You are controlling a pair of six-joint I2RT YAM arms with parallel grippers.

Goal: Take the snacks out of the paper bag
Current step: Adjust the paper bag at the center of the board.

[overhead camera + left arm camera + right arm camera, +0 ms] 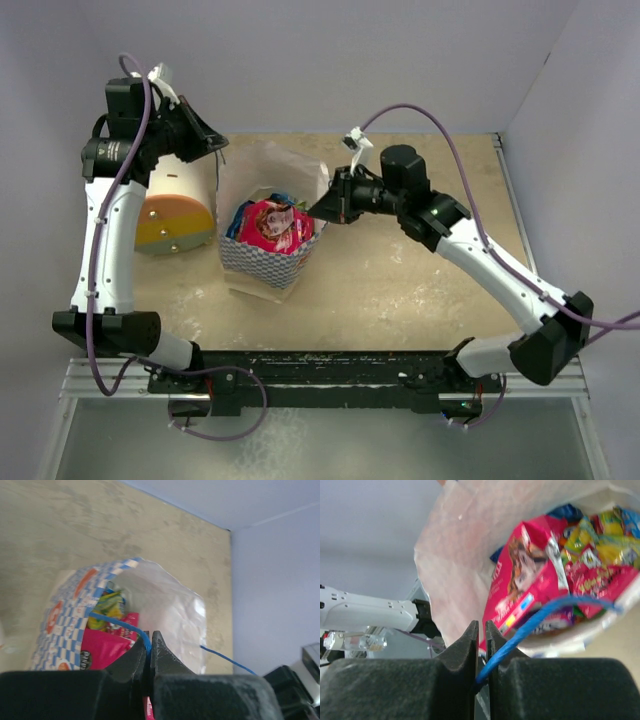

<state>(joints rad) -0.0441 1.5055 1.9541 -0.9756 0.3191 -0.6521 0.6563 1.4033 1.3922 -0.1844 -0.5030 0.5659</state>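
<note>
The paper bag [262,262], blue-and-white checkered, stands upright and open at mid-table. The snacks [272,226] fill it: a pink-red packet on top, with blue and yellow-green ones beside it. My left gripper [220,143] is at the bag's far left rim. In the left wrist view it [150,637] is shut on a thin blue cord handle [117,622], above the pink packet [102,647]. My right gripper [313,213] is at the bag's right rim. In the right wrist view it [481,630] pinches the other blue cord [540,617], with a thin gap between the tips.
A white-and-orange cylinder [175,215] lies left of the bag, under the left arm. Grey walls close the table at the back and on both sides. Bare tabletop [400,290] lies in front of and right of the bag.
</note>
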